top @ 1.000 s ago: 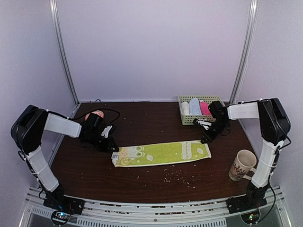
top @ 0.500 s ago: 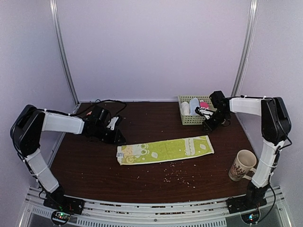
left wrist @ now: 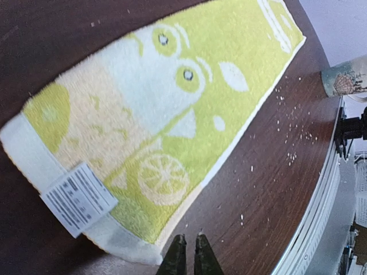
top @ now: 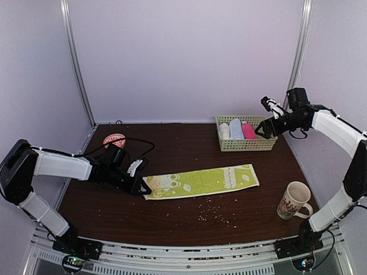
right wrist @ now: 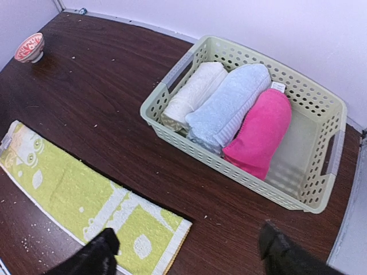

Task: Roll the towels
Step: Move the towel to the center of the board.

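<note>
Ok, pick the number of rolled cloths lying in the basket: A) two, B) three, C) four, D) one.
B: the basket holds a white roll, a light-blue roll and a pink roll lying side by side.

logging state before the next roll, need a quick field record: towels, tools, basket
green towel: flat, unrolled, mid-table
left tool: shut, at the towel's left end
right tool: open, empty, raised near the basket
basket: holds rolled pink towel, white cloth, light-blue cloth
mug: near right edge
</note>
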Motion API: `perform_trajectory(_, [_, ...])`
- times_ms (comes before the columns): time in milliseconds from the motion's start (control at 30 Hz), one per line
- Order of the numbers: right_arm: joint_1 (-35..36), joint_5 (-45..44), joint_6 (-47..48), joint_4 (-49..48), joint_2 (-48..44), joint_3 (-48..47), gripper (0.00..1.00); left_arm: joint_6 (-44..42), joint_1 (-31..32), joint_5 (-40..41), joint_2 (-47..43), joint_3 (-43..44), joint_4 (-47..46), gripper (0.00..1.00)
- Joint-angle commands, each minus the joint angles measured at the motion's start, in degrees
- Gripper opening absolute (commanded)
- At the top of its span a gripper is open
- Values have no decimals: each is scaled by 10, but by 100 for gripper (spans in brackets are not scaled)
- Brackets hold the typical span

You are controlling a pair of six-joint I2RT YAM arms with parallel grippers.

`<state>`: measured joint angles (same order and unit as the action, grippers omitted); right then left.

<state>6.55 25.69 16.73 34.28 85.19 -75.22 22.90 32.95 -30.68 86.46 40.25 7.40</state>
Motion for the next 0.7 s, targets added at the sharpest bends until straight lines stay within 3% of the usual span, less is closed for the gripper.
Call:
perform_trajectory(0, [0, 137, 37, 72, 59, -16, 69, 31, -1, -62, -4, -40, -89, 6])
perform_trajectory(67, [3, 136, 46, 87, 84, -12, 56, 36, -2, -61, 1, -54, -105, 5])
perform_trajectory(200, [8, 134, 62, 111, 130, -1, 46, 40, -1, -43, 21, -73, -108, 5])
perform_trajectory(467, [17, 120, 66, 104, 146, 24, 43, 32, -2, -46, 34, -71, -90, 4])
perform_trajectory(667, [23, 113, 70, 103, 153, 30, 42, -36, -1, -70, -22, 9, -14, 5])
